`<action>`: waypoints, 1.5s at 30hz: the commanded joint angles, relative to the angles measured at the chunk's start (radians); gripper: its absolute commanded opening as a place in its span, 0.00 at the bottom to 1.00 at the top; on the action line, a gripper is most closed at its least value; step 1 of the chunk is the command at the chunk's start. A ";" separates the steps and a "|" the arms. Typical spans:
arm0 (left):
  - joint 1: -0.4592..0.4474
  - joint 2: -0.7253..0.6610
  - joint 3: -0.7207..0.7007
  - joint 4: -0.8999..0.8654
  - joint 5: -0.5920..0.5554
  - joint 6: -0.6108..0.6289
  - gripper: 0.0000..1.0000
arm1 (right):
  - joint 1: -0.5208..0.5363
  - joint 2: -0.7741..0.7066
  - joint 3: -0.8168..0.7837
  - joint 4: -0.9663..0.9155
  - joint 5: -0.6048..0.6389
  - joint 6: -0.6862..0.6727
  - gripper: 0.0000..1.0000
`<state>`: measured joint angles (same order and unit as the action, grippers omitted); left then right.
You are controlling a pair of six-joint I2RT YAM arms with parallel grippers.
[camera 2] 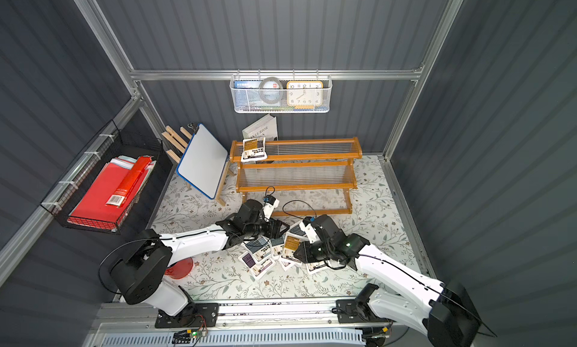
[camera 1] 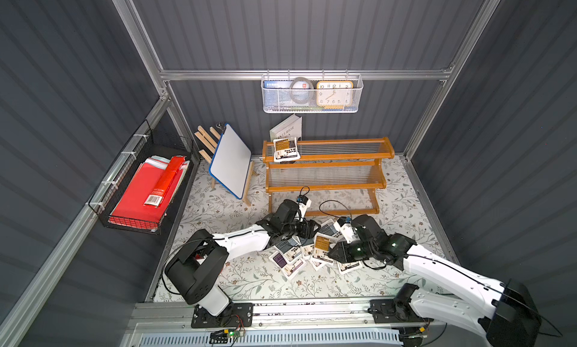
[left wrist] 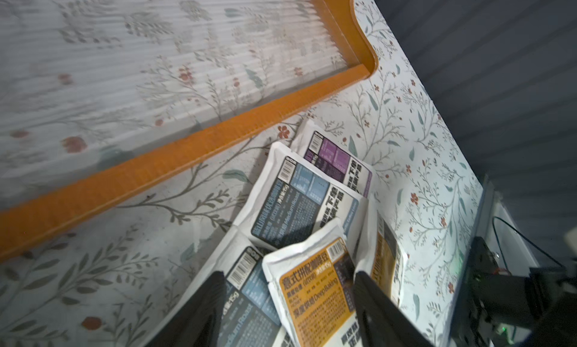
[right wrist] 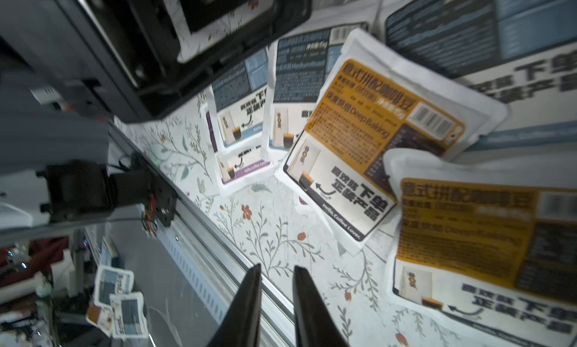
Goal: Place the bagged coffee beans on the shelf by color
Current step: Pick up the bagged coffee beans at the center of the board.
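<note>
The shelf [camera 1: 324, 156] [camera 2: 296, 156] stands at the back with one mustard-yellow pouch [camera 1: 285, 148] on the left of its top tier. The other bagged coffee beans lie in a loose pile [camera 1: 290, 251] in front of it. My left gripper [left wrist: 290, 298] is open, its fingers on either side of a yellow pouch [left wrist: 312, 298] on top of the pile. A blue-grey pouch [left wrist: 299, 202] and a purple one [left wrist: 334, 156] lie beyond. My right gripper [right wrist: 277, 267] is beside the pile [camera 1: 332, 251], its jaws a narrow gap apart with nothing between. Two yellow pouches [right wrist: 368, 136] [right wrist: 468, 230] lie near it.
A whiteboard on an easel [camera 1: 231, 161] and a white book [camera 1: 287, 128] stand left of and behind the shelf. A black wire basket with red folders [camera 1: 143, 192] hangs on the left wall, a white mesh basket [camera 1: 312, 94] on the back wall. A metal rail [camera 1: 312, 308] runs along the table's front.
</note>
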<state>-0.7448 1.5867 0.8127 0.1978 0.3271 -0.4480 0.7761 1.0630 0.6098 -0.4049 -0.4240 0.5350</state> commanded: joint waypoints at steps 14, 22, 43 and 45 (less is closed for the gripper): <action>0.003 0.137 -0.040 -0.052 0.190 0.087 0.75 | -0.058 0.286 -0.020 0.189 -0.012 -0.121 0.13; 0.003 0.115 -0.057 -0.044 0.228 0.076 0.75 | -0.093 0.360 -0.068 0.295 -0.026 -0.125 0.10; 0.003 0.178 -0.085 -0.005 0.210 0.066 0.28 | -0.139 0.461 -0.002 0.396 -0.033 -0.139 0.10; 0.004 0.178 -0.086 -0.001 0.203 0.066 0.20 | -0.139 0.457 -0.002 0.394 -0.032 -0.142 0.10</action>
<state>-0.7399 1.7332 0.7345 0.2485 0.5453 -0.3954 0.6426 1.5146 0.5919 -0.0040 -0.4927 0.4141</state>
